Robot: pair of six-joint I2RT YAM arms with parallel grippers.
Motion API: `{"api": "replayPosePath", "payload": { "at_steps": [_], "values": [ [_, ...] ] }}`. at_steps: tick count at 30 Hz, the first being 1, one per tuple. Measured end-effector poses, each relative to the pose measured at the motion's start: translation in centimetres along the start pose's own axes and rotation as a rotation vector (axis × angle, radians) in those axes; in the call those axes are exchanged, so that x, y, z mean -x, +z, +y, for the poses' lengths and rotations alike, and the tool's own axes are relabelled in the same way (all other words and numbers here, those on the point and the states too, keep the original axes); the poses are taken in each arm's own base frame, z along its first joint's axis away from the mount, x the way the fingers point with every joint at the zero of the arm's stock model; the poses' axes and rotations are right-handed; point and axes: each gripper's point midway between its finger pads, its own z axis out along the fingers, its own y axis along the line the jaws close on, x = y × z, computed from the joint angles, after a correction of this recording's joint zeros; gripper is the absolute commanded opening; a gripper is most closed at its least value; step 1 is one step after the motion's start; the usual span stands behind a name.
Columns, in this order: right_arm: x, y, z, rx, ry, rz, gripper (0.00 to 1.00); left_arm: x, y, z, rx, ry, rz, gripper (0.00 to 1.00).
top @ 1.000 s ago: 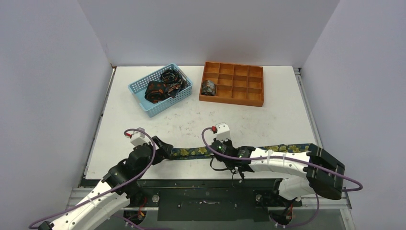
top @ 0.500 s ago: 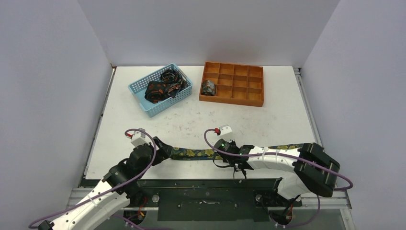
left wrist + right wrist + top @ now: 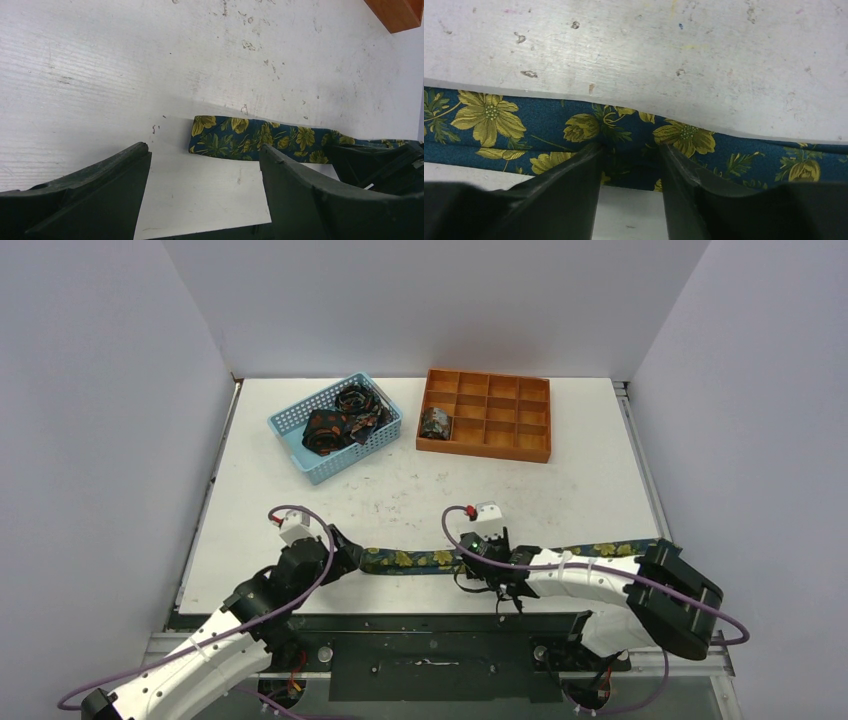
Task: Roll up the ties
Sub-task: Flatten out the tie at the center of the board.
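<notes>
Ties (image 3: pixel 340 422) in blue basket (image 3: pixel 350 462); rolled tie (image 3: pixel 436 423) in orange tray (image 3: pixel 490 451), leftmost column.

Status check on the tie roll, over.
Left gripper: fingers open, at the tie's end. Right gripper: fingers slightly apart, on the tie mid-length. Tie flat, not yet rolled. Basket and tray far back, not blocking.

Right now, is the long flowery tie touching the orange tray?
Apart. The top view shows the long flowery tie lying along the near edge, with a wide stretch of bare white table between it and the orange tray farther back.
</notes>
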Motion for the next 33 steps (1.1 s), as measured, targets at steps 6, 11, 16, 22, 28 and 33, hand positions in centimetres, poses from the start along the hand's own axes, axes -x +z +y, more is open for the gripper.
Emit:
{"api": "replayPosePath", "payload": {
  "at_steps": [6, 11, 16, 22, 28, 33],
  "values": [
    [0.3, -1.4, -0.7, 0.011, 0.039, -0.019, 0.70, 0.1, 0.0, -0.2, -0.009, -0.004, -0.004, 0.78],
    [2.5, -2.7, 0.1, 0.065, 0.068, -0.084, 0.69, -0.1, 0.3, -0.8, -0.026, -0.006, 0.011, 0.78],
    [3.9, -1.6, 1.4, 0.045, 0.023, -0.072, 0.65, -1.1, 1.1, -0.7, -0.007, 0.017, 0.057, 0.78],
    [1.8, 0.4, 0.8, 0.000, -0.034, 0.013, 0.42, -1.6, 1.2, -0.8, -0.009, 0.019, 0.084, 0.78],
    [1.5, 1.1, 1.4, 0.019, -0.031, 0.015, 0.10, -1.2, 0.9, -1.4, -0.041, 0.001, 0.066, 0.78],
    [1.6, 1.1, 1.6, 0.028, -0.023, 0.010, 0.05, -1.1, 0.9, -1.5, -0.044, -0.003, 0.063, 0.78]
  ]
}}
